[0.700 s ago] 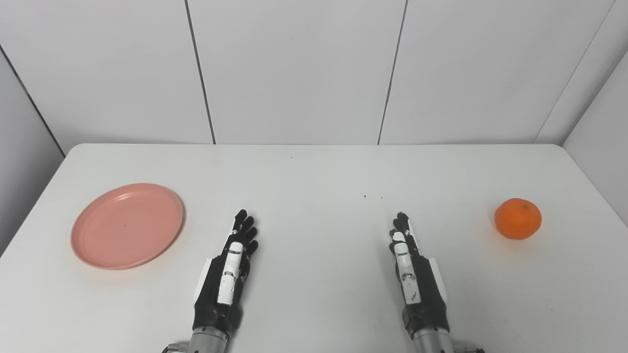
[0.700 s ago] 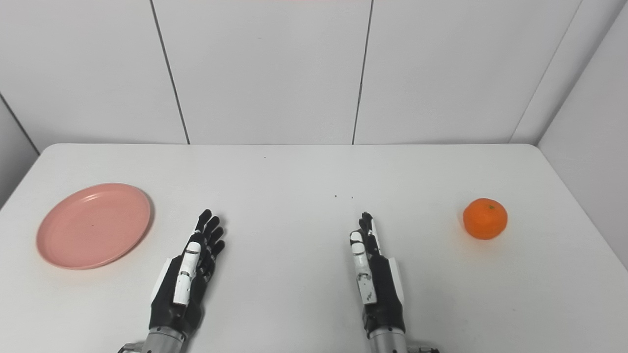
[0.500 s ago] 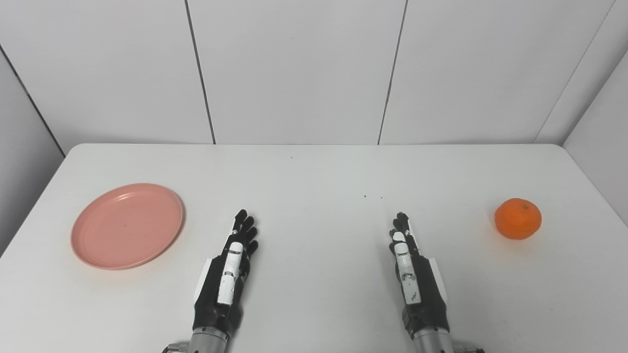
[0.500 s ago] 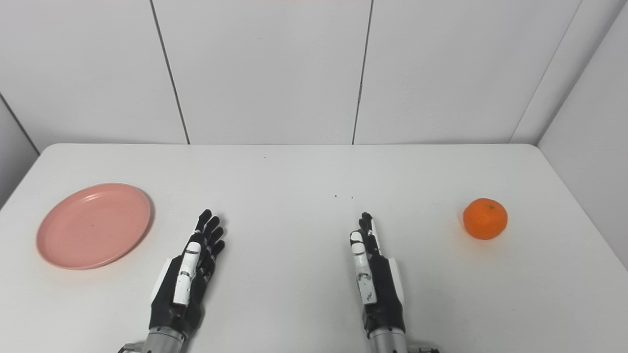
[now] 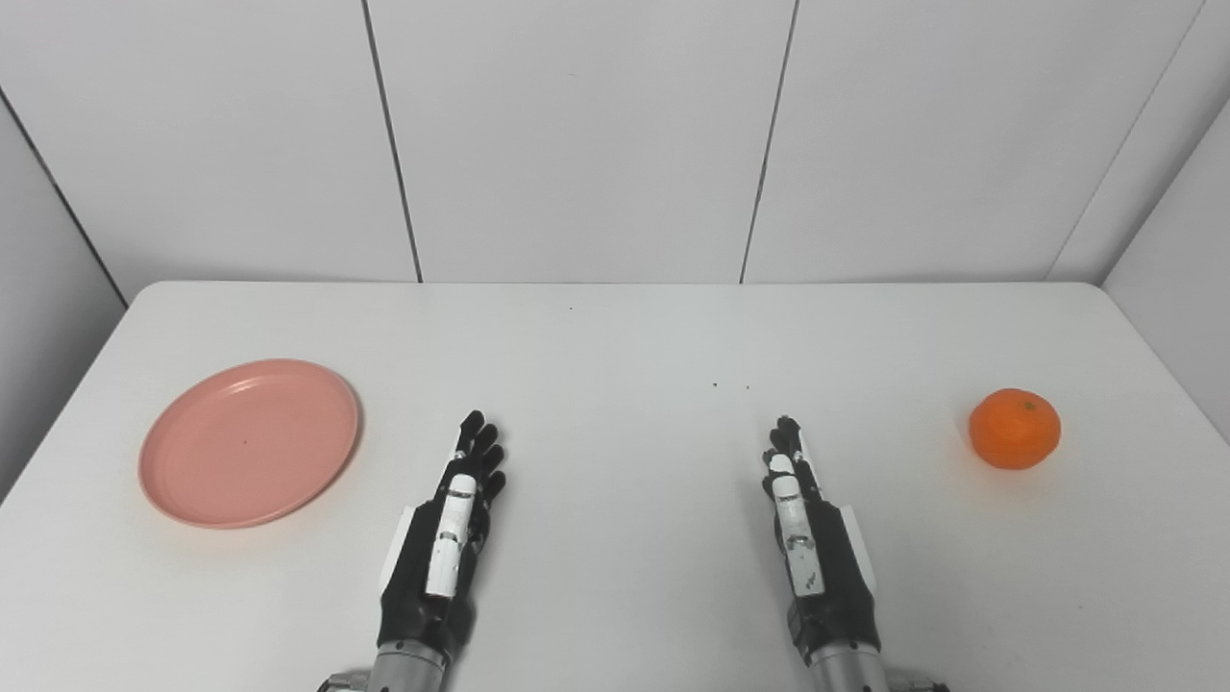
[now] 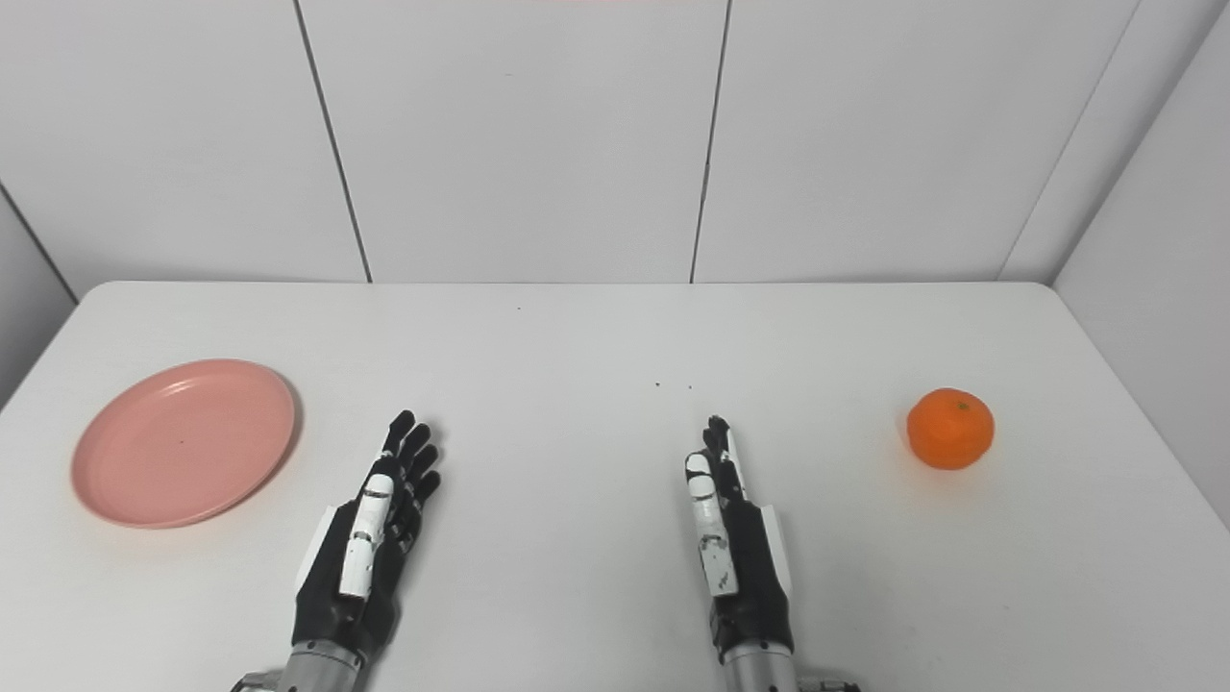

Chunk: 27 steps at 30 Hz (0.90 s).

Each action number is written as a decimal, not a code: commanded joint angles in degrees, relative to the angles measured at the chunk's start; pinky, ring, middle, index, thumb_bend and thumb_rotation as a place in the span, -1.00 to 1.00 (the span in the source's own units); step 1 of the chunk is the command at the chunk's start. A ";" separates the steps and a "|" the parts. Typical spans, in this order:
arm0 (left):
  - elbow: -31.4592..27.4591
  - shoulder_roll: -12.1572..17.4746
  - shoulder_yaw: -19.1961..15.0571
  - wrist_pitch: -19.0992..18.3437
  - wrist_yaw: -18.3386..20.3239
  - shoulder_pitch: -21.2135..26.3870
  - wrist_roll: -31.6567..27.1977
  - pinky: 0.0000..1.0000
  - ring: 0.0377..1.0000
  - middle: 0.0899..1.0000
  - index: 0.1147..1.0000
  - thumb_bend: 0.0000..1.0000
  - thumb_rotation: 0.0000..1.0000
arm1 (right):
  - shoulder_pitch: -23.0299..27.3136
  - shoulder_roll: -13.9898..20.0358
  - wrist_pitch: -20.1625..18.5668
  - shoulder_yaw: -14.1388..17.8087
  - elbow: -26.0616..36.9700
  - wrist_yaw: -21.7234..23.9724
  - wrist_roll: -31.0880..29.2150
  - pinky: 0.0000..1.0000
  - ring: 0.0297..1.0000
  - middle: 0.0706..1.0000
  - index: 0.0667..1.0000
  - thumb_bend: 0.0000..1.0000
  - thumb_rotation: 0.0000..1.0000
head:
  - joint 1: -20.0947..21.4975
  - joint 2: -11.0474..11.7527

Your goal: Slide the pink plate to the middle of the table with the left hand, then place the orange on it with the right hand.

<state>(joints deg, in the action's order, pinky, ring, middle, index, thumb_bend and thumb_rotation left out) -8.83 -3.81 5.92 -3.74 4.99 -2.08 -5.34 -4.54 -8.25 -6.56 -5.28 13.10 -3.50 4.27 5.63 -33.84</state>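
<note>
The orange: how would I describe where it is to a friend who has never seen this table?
Start at the white table and look toward its right edge. The orange sits there alone, well to the right of the robot's right hand. It is the only round, bright orange thing; the pink plate opposite is flat.

Two head views, side by side, angled down over the bench [image 5: 615, 346] toward the panelled back wall [image 5: 577, 135]. Close enough to take in the whole bench top, near edge cut off. Same scene in both; right eye view set slightly rightward, everything shifted left, more right side wall [image 6: 1153, 221] showing.
</note>
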 commanded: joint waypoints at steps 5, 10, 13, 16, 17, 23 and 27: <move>-1.70 -0.33 0.43 -0.29 0.35 1.12 -0.28 1.00 1.00 1.00 1.00 -0.17 1.00 | 0.59 -0.76 1.63 -0.30 1.80 -0.31 -0.02 0.98 0.96 0.98 0.98 -0.57 1.00 | -0.09 0.04; -1.52 -0.20 0.42 -0.09 0.58 1.22 -0.46 1.00 1.00 1.00 1.00 -0.17 1.00 | 0.62 -0.64 1.29 -0.37 1.86 -0.21 0.25 0.98 0.97 0.99 0.98 -0.55 1.00 | -0.11 0.01; -1.66 -0.23 0.43 -0.19 0.57 1.16 -0.51 1.00 1.00 1.00 1.00 -0.18 1.00 | 0.58 -0.58 1.47 -0.38 1.85 -0.20 0.37 0.98 0.97 0.99 0.98 -0.55 1.00 | -0.05 -0.03; -1.85 -0.29 0.44 -0.44 0.44 1.13 -0.38 1.00 1.00 1.00 1.00 -0.18 1.00 | 0.57 -0.68 1.52 -0.30 1.86 -0.10 0.01 0.98 0.97 0.99 0.98 -0.55 1.00 | -0.14 -0.04; -1.87 -0.30 0.43 -0.51 0.43 1.14 -0.41 1.00 1.00 1.00 1.00 -0.18 1.00 | 0.58 -0.72 1.54 -0.26 1.86 -0.03 -0.24 0.99 0.97 0.99 0.98 -0.55 1.00 | -0.14 -0.04; -1.74 -0.45 0.40 -0.45 0.21 1.16 -0.20 1.00 1.00 1.00 1.00 -0.18 1.00 | 0.57 -0.47 1.59 -0.34 1.80 -0.09 0.28 0.98 0.97 0.99 0.99 -0.55 1.00 | -0.49 0.19; -1.67 -0.54 0.64 -0.58 0.28 1.08 -0.06 1.00 1.00 1.00 1.00 -0.18 1.00 | 0.45 -0.12 1.66 -0.25 1.91 0.19 0.03 0.98 0.97 0.99 0.99 -0.55 1.00 | -2.17 0.56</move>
<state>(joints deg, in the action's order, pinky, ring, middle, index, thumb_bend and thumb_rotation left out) -9.02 -3.84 5.96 -4.16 4.98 -2.08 -5.34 -4.57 -8.24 -6.56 -5.29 13.16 -3.50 4.59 3.52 -33.23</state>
